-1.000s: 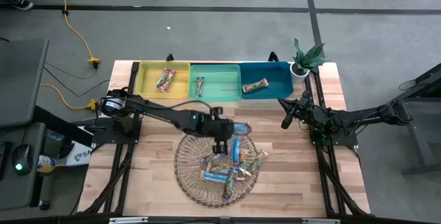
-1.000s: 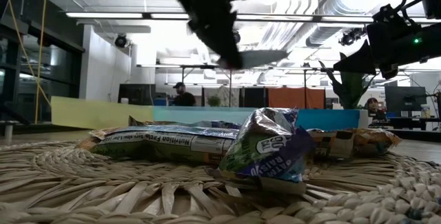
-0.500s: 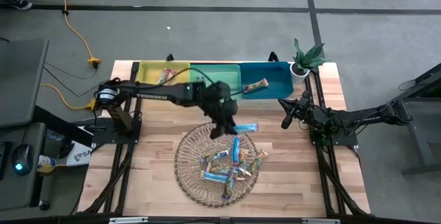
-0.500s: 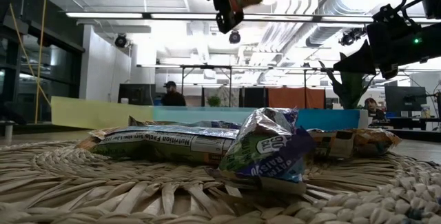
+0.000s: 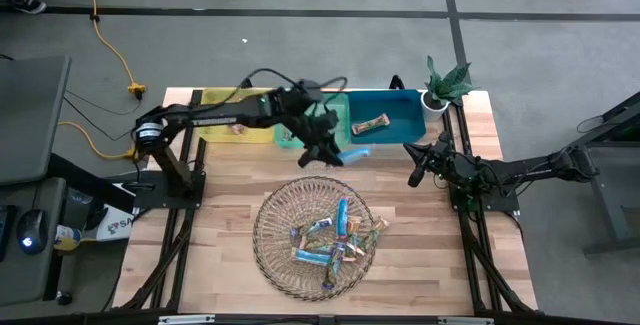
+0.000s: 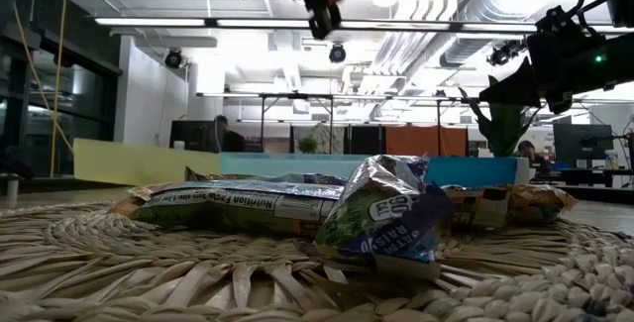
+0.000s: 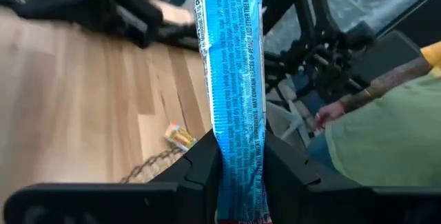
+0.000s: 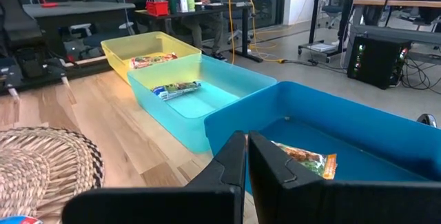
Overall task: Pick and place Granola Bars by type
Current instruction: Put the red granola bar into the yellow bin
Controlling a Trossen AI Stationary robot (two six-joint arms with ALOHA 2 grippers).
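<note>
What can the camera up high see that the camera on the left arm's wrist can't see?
Only the high view shows the whole table: the yellow bin, the green bin and the blue bin, the plant, the right gripper waiting by the table's right edge, and the bars piled on the woven plate. Only the left wrist view shows the writing on the blue bar up close and a person's arm behind. Both show the left gripper shut on that blue bar, and the woven plate.
</note>
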